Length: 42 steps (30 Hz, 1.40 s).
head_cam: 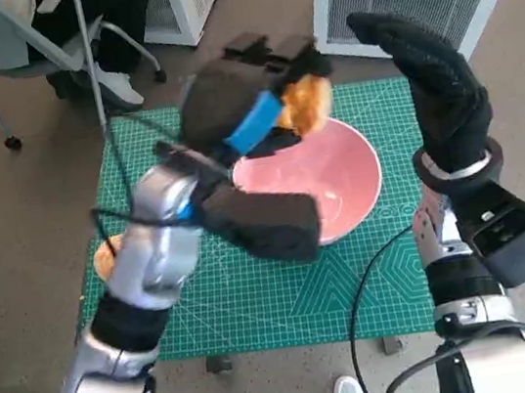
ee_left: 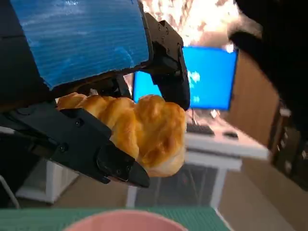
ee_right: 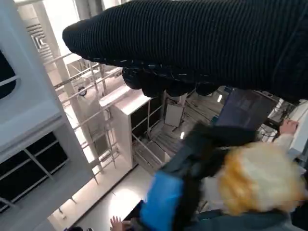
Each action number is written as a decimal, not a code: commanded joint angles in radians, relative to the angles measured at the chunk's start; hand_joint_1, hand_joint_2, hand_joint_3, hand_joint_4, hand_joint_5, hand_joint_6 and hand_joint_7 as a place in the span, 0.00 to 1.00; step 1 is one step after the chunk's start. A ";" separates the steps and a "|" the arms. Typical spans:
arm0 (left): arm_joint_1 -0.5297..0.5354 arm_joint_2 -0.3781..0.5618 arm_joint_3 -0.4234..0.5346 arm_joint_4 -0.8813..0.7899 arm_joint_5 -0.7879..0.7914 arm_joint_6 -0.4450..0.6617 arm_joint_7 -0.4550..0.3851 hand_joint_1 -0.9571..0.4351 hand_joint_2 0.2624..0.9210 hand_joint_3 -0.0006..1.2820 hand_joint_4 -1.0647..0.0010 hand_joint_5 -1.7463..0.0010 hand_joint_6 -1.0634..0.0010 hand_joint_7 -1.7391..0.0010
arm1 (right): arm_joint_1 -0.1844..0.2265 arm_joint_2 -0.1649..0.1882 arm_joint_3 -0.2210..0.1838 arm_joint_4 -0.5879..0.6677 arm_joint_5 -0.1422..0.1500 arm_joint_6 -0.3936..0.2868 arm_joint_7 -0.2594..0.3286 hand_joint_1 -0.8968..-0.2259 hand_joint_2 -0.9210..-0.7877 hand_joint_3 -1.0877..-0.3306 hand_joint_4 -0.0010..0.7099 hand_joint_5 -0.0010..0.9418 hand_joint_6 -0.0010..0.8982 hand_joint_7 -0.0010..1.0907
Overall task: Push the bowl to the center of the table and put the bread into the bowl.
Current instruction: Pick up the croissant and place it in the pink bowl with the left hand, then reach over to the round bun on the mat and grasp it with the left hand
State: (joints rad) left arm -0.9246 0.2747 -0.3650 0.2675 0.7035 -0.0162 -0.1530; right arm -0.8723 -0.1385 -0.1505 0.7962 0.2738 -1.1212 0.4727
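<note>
We start with the table (head_cam: 259, 306), covered by a green cutting mat whose printed grid lines and markings are too small for us to read. The left forearm crosses much of it and hides the near left part of the pink bowl (head_cam: 338, 170), which sits just under and toward the robot from the left hand (head_cam: 238, 101). In the left wrist view only a sliver of the bowl's rim shows at the picture's edge.

The left hand, blue tape across its back, holds the bread (head_cam: 306, 101) between its black fingers (ee_left: 91, 149), raised above the bowl's far rim. The fingers cover the loaf's near end, so we cannot make out its full length; the golden ridged crust shows clearly in the left wrist view, while the right wrist view gives it only as a blur.

The right hand (head_cam: 438, 81), gloved, stands upright to the right of the bowl, apart from it, its fingers extended and holding nothing.

A small orange thing (head_cam: 106, 259) peeks out beside the left forearm, mostly hidden; we cannot tell what it is.
</note>
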 commanded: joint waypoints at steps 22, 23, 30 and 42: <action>-0.104 0.021 -0.039 0.200 -0.132 0.042 -0.416 0.38 0.92 0.00 1.00 1.00 0.81 1.00 | 0.046 -0.007 0.004 -0.050 -0.024 0.017 -0.042 0.50 0.00 0.33 0.00 0.50 0.00 0.57; -0.094 0.031 -0.031 0.175 -0.139 0.042 -0.420 0.38 0.92 0.00 1.00 1.00 0.81 1.00 | 0.046 -0.006 0.004 -0.049 -0.025 0.017 -0.043 0.50 0.00 0.33 0.00 0.50 0.00 0.57; -0.018 0.112 0.034 -0.007 -0.192 0.036 -0.455 0.41 0.90 0.00 1.00 1.00 0.81 1.00 | 0.049 -0.004 0.011 -0.058 -0.026 0.024 -0.048 0.48 0.00 0.33 0.00 0.50 0.00 0.58; 0.313 0.429 0.338 -0.349 -0.332 -0.012 -0.503 0.39 0.92 0.00 0.97 1.00 0.80 1.00 | 0.081 0.008 0.028 -0.121 -0.011 0.049 -0.049 0.48 0.00 0.33 0.00 0.48 0.00 0.58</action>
State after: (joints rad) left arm -0.7107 0.6033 -0.1193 -0.0182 0.3977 -0.0338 -0.6381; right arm -0.8312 -0.1243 -0.1200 0.6950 0.2671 -1.0868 0.4295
